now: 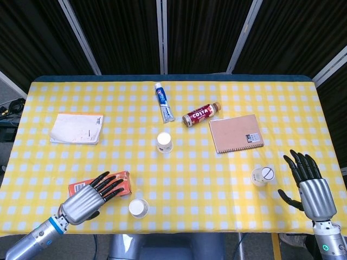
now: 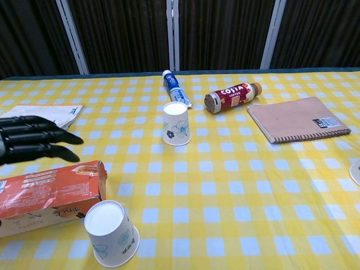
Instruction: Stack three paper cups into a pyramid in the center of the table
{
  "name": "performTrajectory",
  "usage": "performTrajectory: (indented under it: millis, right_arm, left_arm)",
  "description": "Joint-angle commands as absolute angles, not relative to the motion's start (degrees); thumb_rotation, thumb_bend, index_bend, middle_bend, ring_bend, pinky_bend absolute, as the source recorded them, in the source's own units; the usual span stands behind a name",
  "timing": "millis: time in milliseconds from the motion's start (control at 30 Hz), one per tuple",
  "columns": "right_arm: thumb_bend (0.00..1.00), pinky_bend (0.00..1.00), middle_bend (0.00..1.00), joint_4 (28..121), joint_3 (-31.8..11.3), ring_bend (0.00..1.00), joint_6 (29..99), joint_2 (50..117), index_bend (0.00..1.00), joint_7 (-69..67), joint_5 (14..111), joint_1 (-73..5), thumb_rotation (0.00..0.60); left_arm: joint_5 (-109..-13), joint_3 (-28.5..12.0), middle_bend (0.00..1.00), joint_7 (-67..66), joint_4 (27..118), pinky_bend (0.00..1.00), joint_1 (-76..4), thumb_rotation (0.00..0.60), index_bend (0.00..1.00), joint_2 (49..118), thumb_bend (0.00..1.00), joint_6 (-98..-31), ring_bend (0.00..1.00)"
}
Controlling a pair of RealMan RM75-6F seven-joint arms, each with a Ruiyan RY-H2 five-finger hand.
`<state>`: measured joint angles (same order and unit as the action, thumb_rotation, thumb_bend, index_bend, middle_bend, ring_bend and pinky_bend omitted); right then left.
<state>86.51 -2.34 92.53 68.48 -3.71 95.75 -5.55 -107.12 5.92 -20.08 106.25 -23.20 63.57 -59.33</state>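
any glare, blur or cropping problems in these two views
Head view: even light, sharp, no obvious glare; the left hand and right hand show in full. Chest view: also sharp, but the left hand is cut by the left edge, and the right-side cup by the right edge.

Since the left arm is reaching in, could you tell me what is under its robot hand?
The left robot hand hovers, fingers spread, over the orange box. It covers much of the box's top, but does not touch it. A paper cup stands just right of it.
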Motion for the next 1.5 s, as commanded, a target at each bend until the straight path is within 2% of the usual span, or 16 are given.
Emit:
performTrajectory:
  millis: [33,233,533,800,1067,1267,1500]
  right_arm:
    - [0.11,0.0,0.0,86.5,-2.4,0.0,92.5,68.4,0.0,-3.9,95.7,-5.5,0.6]
    - [0.11,0.0,0.0,86.6,-2.6,0.0,92.7,68.1,0.0,-4.5,95.5,-5.4,0.6]
    - [0.11,0.0,0.0,86.6,-2.7,0.0,92.9,67.9,0.0,-5.0,95.4,-5.4,0.6]
    - [0.11,0.0,0.0,86.6,-2.7,0.0,93.2,67.7,0.0,-5.6,95.5,-5.3,0.6]
    - [0.11,0.0,0.0,86.7,-2.8,0.0,93.3,67.6,0.0,-5.8,95.6,-5.2,0.6]
    - [0.11,0.0,0.0,86.6,-2.7,0.0,93.1,67.7,0.0,-5.7,95.6,-5.3,0.6]
    - [0.11,0.0,0.0,86.6,-2.9,0.0,92.9,67.5,0.0,-6.3,95.2,-5.3,0.6]
  left_arm:
    - [-104.9,5.5,0.0,-23.0,108.0,0.0,-25.4,0.6,0.17,65.9,0.24,-55.4,0.0]
    - [-101.6,4.2,0.0,-25.8,108.6,0.0,-27.0,0.6,0.19,68.5,0.24,-52.3,0.0]
    - [-96.9,2.8,0.0,-28.3,109.4,0.0,-29.1,0.6,0.18,70.9,0.33,-48.7,0.0]
    - [-92.1,2.0,0.0,-31.3,109.3,0.0,-30.9,0.6,0.18,73.6,0.35,-45.4,0.0]
    - [-88.4,2.1,0.0,-33.5,109.1,0.0,-31.5,0.6,0.4,75.1,0.42,-45.4,0.0]
    - [-87.8,1.2,0.0,-31.0,109.0,0.0,-31.8,0.6,0.43,74.8,0.44,-47.8,0.0]
    - [-87.0,-2.0,0.0,-26.5,110.9,0.0,-32.9,0.6,0.42,71.1,0.44,-50.7,0.0]
